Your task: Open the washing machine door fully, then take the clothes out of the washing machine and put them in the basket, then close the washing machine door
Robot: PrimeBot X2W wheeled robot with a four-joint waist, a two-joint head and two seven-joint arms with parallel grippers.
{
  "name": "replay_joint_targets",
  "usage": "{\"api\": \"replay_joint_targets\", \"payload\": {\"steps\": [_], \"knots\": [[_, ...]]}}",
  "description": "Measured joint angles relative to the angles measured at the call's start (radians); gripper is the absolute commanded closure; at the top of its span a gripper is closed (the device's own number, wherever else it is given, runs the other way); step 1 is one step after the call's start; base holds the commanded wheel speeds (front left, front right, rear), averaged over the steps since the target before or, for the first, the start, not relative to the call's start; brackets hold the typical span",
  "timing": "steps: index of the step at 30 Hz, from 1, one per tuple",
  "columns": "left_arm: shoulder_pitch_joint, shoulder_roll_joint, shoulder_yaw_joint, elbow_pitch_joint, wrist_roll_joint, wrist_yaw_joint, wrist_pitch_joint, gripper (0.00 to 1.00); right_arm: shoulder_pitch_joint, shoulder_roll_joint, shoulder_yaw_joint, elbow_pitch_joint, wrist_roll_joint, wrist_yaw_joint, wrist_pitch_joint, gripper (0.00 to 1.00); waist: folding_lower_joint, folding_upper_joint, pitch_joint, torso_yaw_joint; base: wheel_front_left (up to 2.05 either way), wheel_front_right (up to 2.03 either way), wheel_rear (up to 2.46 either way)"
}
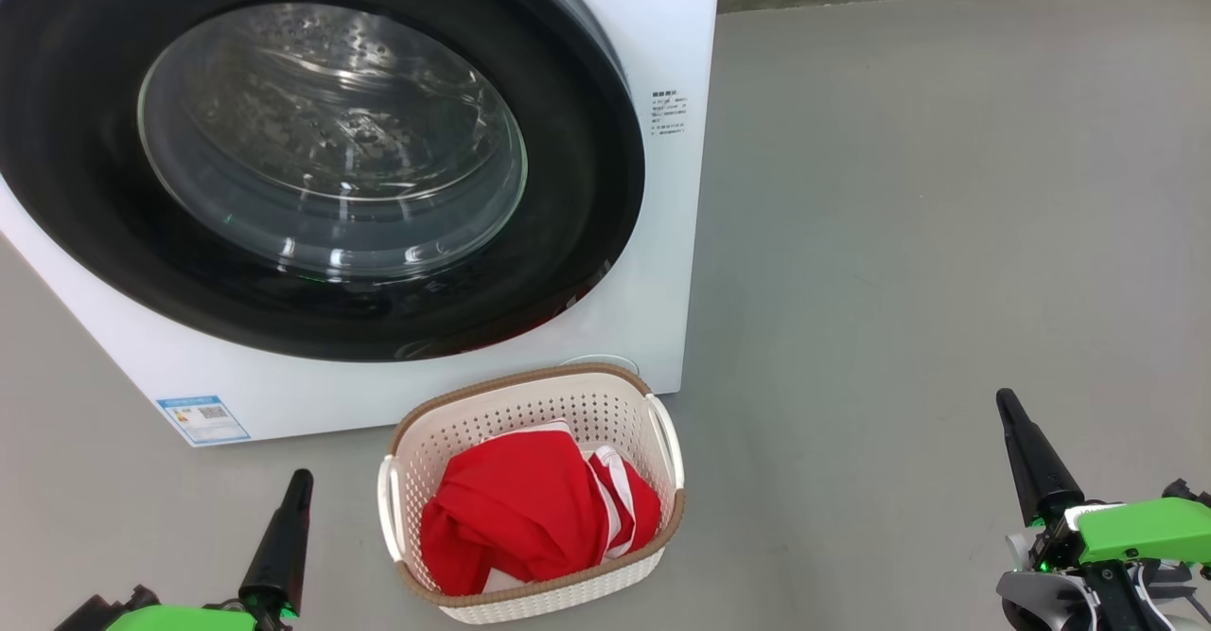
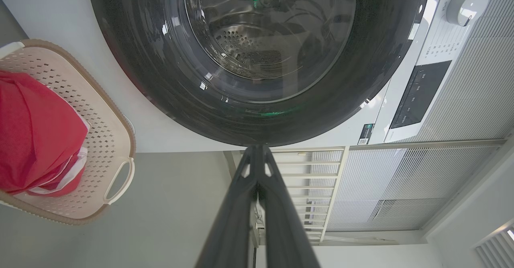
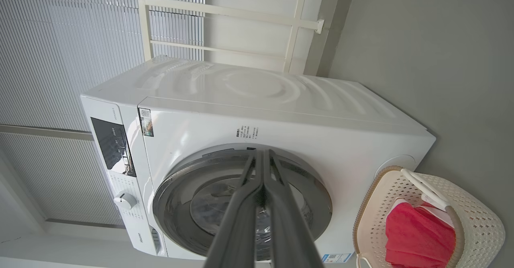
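Observation:
The white washing machine (image 1: 681, 63) fills the head view's upper left, and its black-rimmed door (image 1: 312, 148) lies flat against the front, shut. Through the glass I see bare steel drum. The red clothes (image 1: 530, 513) lie heaped in the cream basket (image 1: 662, 423) on the floor in front of the machine. My left gripper (image 1: 301, 480) is shut and holds nothing, low at the basket's left. My right gripper (image 1: 1005, 402) is shut and holds nothing, well off to the basket's right. The wrist views show the door (image 2: 257, 111) (image 3: 317, 195), the basket (image 2: 116, 139) (image 3: 482, 219), the clothes (image 2: 36, 135) (image 3: 417, 240) and the shut fingertips (image 2: 257, 149) (image 3: 262, 153).
Grey floor (image 1: 946, 234) stretches open to the right of the machine. A wall base runs along the far edge. A blue label sticker (image 1: 203, 419) sits on the machine's lower front. The control panel with a white knob (image 2: 466, 5) sits at the machine's top.

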Motion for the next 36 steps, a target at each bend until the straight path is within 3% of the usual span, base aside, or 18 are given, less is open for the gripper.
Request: {"api": "replay_joint_targets", "payload": {"steps": [36], "knots": [[0.000, 0.000, 0.000, 0.000, 0.000, 0.000, 0.000, 1.00, 0.000, 0.000, 0.000, 0.000, 0.000, -0.001, 0.000, 1.00, 0.0000, 0.0000, 0.000, 0.000, 0.00, 0.00, 0.00]]}}
